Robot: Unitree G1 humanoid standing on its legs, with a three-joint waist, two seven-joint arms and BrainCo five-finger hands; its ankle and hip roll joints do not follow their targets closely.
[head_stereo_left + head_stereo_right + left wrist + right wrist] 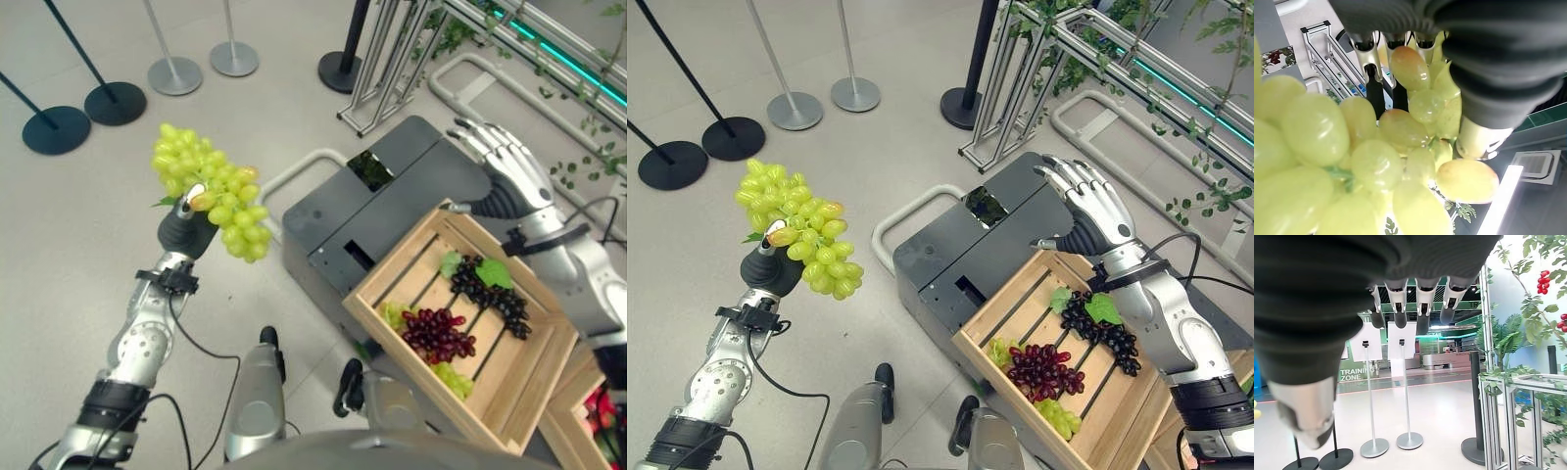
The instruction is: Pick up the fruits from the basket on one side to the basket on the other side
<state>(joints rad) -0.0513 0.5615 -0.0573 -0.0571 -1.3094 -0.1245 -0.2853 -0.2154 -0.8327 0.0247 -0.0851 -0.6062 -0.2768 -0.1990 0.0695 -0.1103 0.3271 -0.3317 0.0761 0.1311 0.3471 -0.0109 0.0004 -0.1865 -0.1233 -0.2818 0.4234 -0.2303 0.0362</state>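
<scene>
My left hand [186, 227] is raised high on the left, shut on a large bunch of green grapes [210, 187] that hangs over the floor; the same grapes [1356, 156] press against its fingers in the left wrist view. To the right, a wooden crate [390, 275] holds a dark purple bunch [493, 295] with green leaves, a red bunch [438, 334] and smaller green bunches [455, 379]. My right hand [1091, 203] hovers open above the crate's far corner, its fingers [1421, 301] straight and holding nothing.
The crate rests on a dark grey box [364, 216] with a white tube frame [294, 168]. Stanchion posts with round bases [174, 74] stand on the floor behind. A metal rack with leafy plants [1087, 54] runs at the back right. A second wooden crate [580, 416] sits at the lower right.
</scene>
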